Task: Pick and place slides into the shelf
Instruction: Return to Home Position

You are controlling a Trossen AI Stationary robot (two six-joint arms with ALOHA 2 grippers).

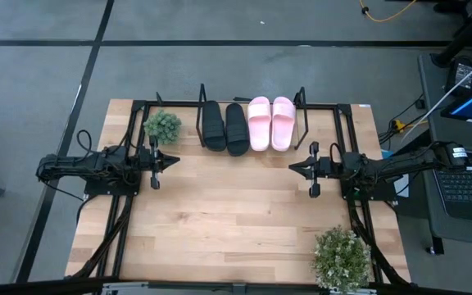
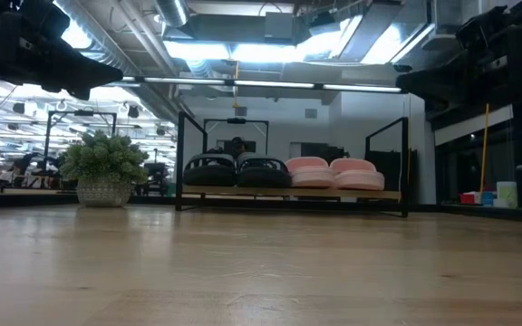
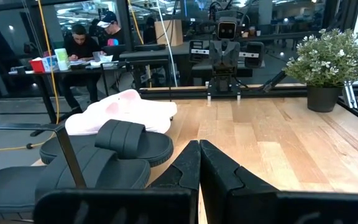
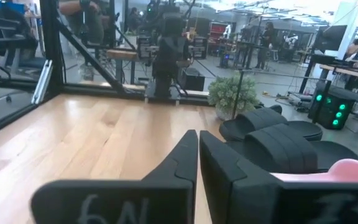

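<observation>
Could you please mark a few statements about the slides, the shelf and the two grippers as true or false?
1. The black slides and the pink slides all rest on the shelf. True.
2. The pink slides lie between the two black ones. False: the pink pair sits together, beside the black pair.
3. The left gripper grips a slide. False: it is shut on nothing, clear of the shelf.
4. The right gripper is shut and empty. True.

Faint "6N" mark, on right gripper (image 4: pixel 197 134) body

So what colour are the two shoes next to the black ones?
The slides are pale pink, seen best in the high view.
</observation>
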